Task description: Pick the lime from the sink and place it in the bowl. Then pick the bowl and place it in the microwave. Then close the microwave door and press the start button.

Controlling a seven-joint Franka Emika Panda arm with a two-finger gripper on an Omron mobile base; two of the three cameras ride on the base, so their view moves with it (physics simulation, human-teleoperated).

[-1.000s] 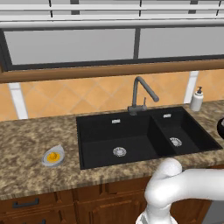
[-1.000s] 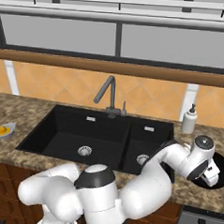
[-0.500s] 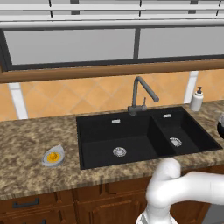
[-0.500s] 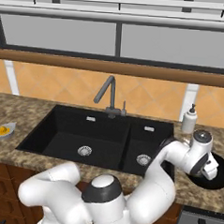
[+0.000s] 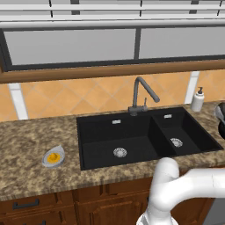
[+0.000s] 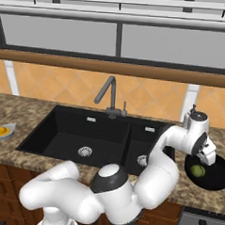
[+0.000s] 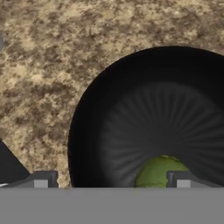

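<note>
- hand [image 6: 207, 157] hangs over the black bowl [image 6: 219, 175], which sits on the granite worktop [image 6: 34, 112] right of the sink [image 6: 70, 135]
- lime [image 6: 198, 170] rests inside the bowl, just below the hand; in the hand view the lime [image 7: 158, 173] sits at the bowl's ribbed bottom, between the two fingertips [image 7: 41, 179] but below them
- fingers spread wide, nothing gripped; looks like a release pose, so lime drop judged done
- bowl [image 7: 131, 118] rim mostly ahead of the hand, lime close to its centre; reads as dropped near the middle
- next step likely gripping the bowl's rim; the wide finger gap suits that
- risk: lime may roll when the bowl is lifted
- sink basins show just drains; faucet [image 5: 143, 94] well off to the hand's side
</note>
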